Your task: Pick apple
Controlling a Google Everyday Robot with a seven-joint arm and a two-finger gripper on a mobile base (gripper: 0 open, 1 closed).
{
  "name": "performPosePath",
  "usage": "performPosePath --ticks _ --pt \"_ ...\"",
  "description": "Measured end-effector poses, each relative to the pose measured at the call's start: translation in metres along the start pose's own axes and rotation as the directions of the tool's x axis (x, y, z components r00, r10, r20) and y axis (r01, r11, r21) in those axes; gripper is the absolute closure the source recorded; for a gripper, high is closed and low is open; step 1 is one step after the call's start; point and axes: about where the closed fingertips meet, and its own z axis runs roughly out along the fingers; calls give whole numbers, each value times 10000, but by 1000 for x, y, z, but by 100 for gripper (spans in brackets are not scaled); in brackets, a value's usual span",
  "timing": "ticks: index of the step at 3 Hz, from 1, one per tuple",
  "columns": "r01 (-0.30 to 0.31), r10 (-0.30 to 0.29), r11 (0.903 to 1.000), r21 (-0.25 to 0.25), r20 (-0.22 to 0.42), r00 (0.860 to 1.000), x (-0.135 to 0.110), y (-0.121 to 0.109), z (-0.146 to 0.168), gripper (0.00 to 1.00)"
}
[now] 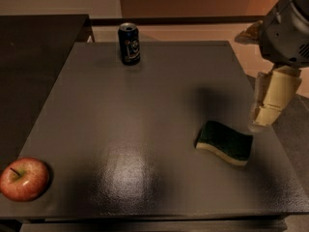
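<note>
While the apple rests on the near left corner of the counter, close to both the front and the left edge, the hand hangs at the opposite side, over the right edge and pointing downward. It carries nothing. It is released, not clenched.

A green sponge lies just beside the hand, on the counter's right half, and a dark soda can stands upright near the far edge. Both are well apart from the apple, and nothing lies around the fruit itself.

By my judgement the task is at its opening step: the reach toward the apple is not yet made, and nearly the whole width of the counter lies between hand and fruit.

The next move calls for a long sweep across to the left and toward the near edge, high enough to pass over the sponge without nudging it. The hand then needs to come down over the apple with room on either side. Because the apple is round and sits so close to the corner, the closing should be centred. An off-centre touch could roll it off the counter.
</note>
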Motion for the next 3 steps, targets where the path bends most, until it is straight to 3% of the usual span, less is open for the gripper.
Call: performPosePath --ticks 1,2,3 --pt "848 -829 9960 -276 663 9943 -33 9 11 0" --pt "2592 -2291 9543 -1486 1930 9541 -131 34 102 0" --pt "3081 -2610 9289 -2055 2269 9383 -163 43 133 0"
